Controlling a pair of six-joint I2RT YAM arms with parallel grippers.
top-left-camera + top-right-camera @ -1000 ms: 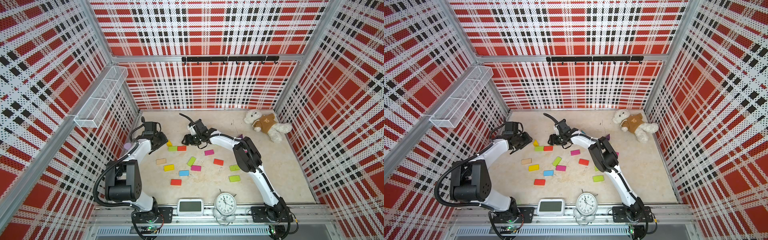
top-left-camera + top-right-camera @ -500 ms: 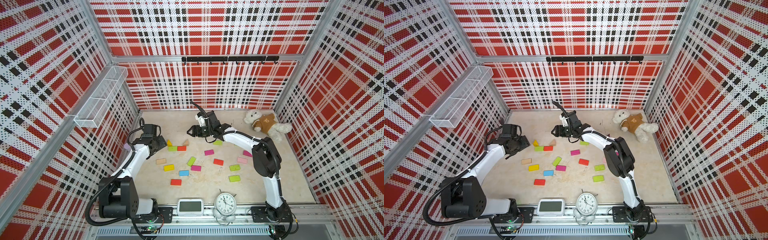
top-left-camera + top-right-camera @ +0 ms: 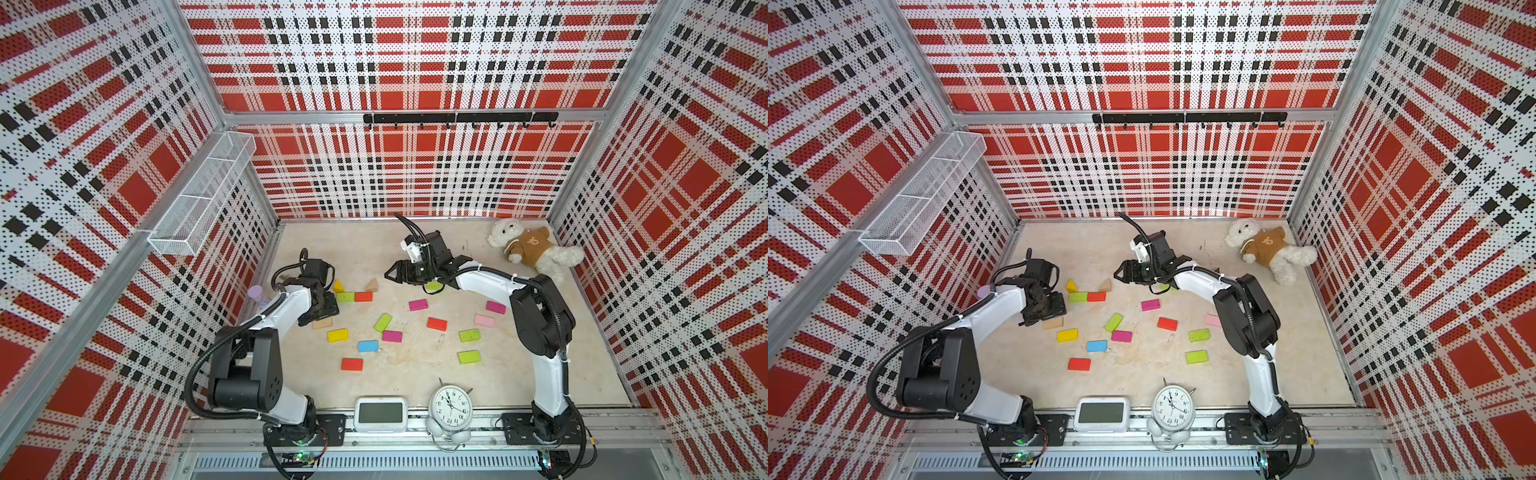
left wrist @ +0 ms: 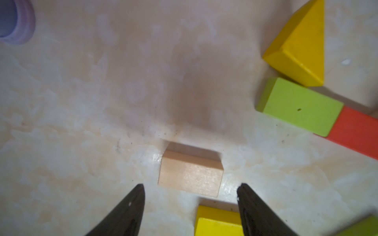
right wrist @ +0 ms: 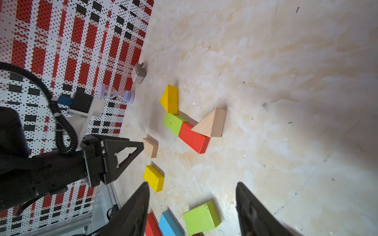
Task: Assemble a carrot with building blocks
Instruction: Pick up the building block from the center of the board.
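My left gripper (image 4: 190, 185) and right gripper (image 5: 192, 182) are both apart, holding nothing.
The plain wood block (image 4: 190, 173) lies just by my left gripper near the left edge of the bench (image 3: 540, 395); other building blocks (image 3: 417, 304) lie scattered mid-bench.

Both top views look down from high above the front edge onto the whole table (image 3: 407, 365), nearly alike. The left wrist camera sits close over a plain wood block (image 4: 190, 173). The right wrist camera looks from farther, slantwise across the table, and shows that block (image 5: 150, 147) too.
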